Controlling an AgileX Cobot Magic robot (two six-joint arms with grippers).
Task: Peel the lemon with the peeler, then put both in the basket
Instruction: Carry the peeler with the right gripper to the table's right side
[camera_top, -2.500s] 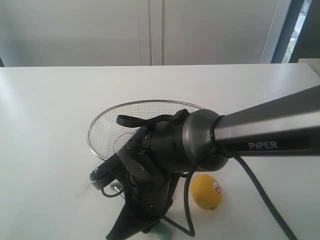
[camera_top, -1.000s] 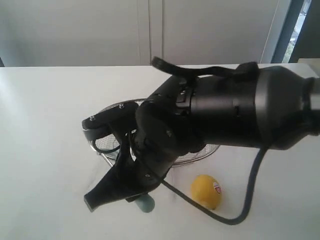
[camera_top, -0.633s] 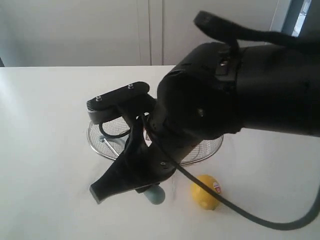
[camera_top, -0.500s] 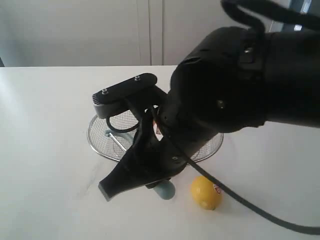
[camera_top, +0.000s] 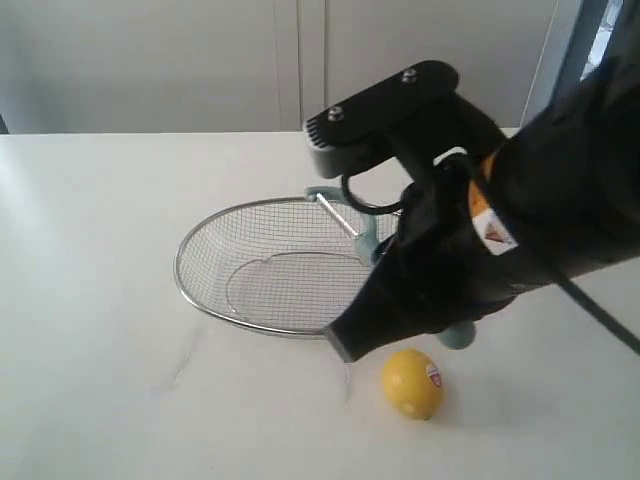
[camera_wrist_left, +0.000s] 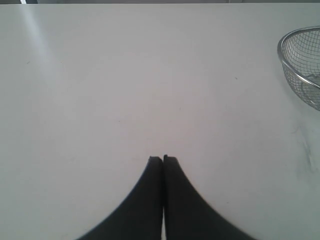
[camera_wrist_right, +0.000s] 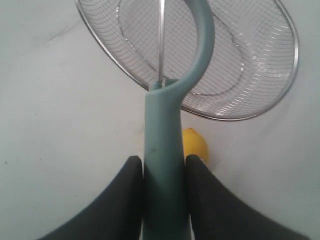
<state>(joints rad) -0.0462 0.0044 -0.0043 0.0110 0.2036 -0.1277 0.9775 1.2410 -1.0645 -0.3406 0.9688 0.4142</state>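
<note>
We see the right claw (camera_wrist_right: 164, 161) grasping the peeler (camera_wrist_right: 163, 125) by the basket (camera_top: 196, 242); the left claw (camera_wrist_left: 163, 159) is clenched.

A: What does the right gripper (camera_wrist_right: 164, 162) hold here?
B: The peeler (camera_wrist_right: 162, 125), its pale teal handle clamped between two dark fingers (camera_wrist_right: 131, 180), one pressed to each side.
A: And the peeler's head?
B: A curved teal arm with a thin metal blade (camera_wrist_right: 161, 40) beside it (straight and bright), both seen against the mesh of the basket (camera_wrist_right: 292, 65), a silver wire oval with a thick rim.
A: Where is the lemon (camera_wrist_right: 196, 144)?
B: On the white table (camera_wrist_right: 55, 125), just outside the basket's rim and partly hidden behind the handle and one finger; it does not touch the rim
</note>
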